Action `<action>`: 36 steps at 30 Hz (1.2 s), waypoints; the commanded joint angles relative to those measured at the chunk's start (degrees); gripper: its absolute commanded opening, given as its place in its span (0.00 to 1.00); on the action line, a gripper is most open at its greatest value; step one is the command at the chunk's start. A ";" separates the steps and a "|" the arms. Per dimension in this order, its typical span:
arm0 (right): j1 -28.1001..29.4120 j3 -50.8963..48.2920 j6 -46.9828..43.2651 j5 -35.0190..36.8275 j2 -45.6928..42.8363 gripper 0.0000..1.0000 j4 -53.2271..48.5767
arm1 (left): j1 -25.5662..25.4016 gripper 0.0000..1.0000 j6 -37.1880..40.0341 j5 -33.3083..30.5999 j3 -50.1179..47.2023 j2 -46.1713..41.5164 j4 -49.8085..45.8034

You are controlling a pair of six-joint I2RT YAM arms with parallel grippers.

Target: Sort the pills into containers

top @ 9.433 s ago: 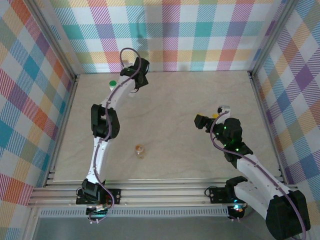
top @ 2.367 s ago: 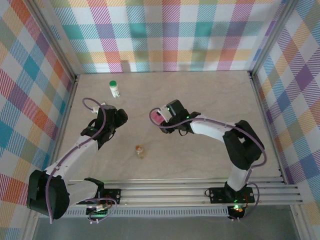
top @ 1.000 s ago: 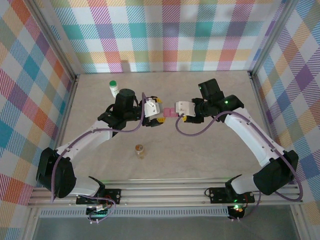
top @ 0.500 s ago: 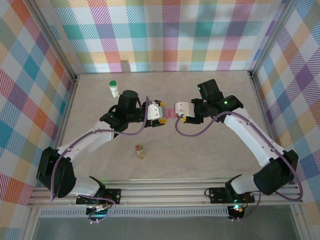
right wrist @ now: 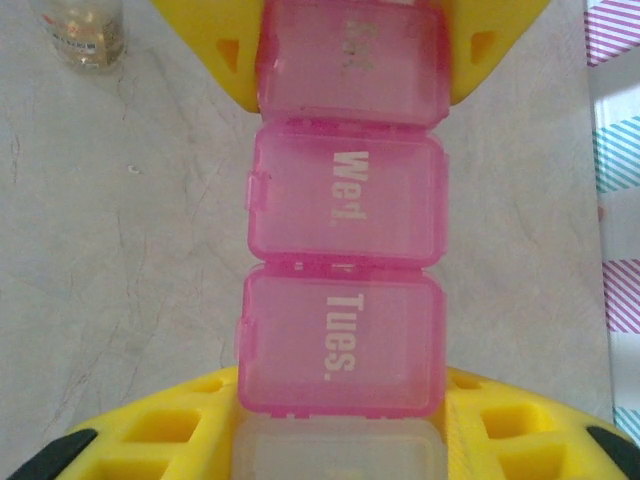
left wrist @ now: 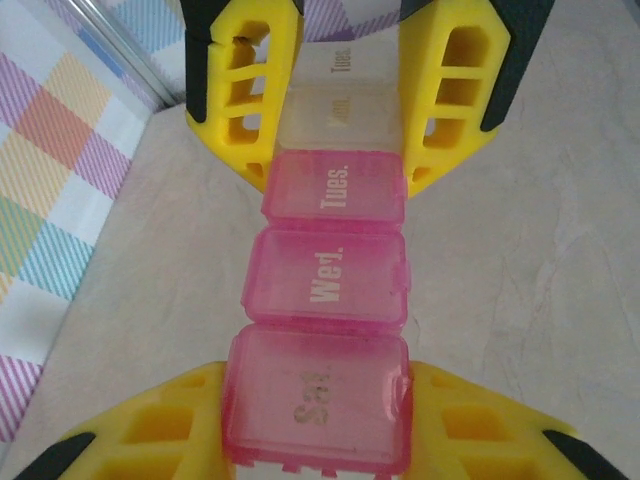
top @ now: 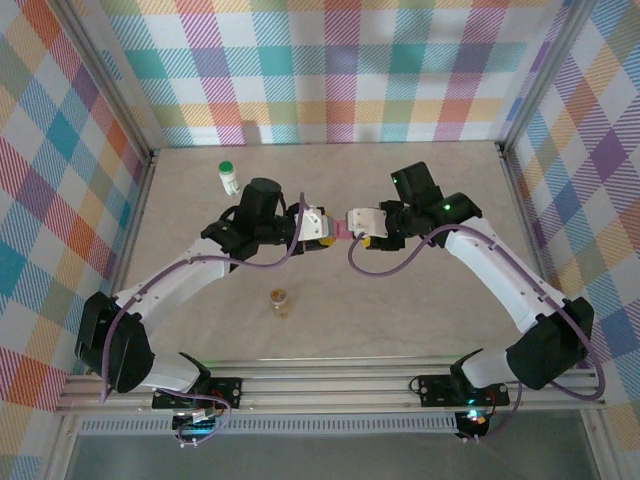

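Note:
The slim pink pill box [top: 341, 229] hangs level above the table between both arms. My left gripper [top: 320, 225] is shut on its "Sat" end [left wrist: 318, 410], yellow fingers [left wrist: 150, 440] pressed to both sides. My right gripper [top: 358, 222] is shut on the clear end compartment [right wrist: 338, 455], past the "Tues." lid [right wrist: 340, 340]. All lids that I see are closed. The white bottle with green cap [top: 229, 178] stands at the back left. The tiny amber bottle [top: 280, 301] stands near the front, also [right wrist: 85, 30]. The pills are hidden.
Bare beige table [top: 420, 330] lies under the box. Aluminium frame rails and checked walls [top: 90, 200] close in the left, back and right sides. The left arm's wrist [top: 262, 200] is near the white bottle.
Over the last second my left gripper slid right onto the free end of the pill box and closed on it. The right gripper kept its grip and barely moved.

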 commanded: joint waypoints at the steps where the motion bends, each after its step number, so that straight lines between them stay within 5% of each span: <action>1: 0.52 -2.58 -2.67 2.43 -0.94 0.00 2.15 | 0.43 0.31 1.79 2.90 4.01 1.05 -7.79; 11: 1.09 -7.75 -5.99 9.49 -3.75 0.00 11.79 | 3.61 0.40 -1.20 11.04 11.24 5.28 -17.51; 23: 2.98 -9.12 -7.76 10.86 -3.47 0.00 12.57 | 4.36 0.50 -9.02 11.85 12.28 7.13 -11.46; 30: 3.77 -9.16 -7.75 10.31 -3.24 0.00 11.99 | 4.36 0.49 -12.30 4.31 10.26 6.79 -3.96; 36: 4.30 -8.94 -7.38 10.56 -2.06 0.00 10.77 | 4.27 0.49 -14.42 4.18 6.08 4.09 3.69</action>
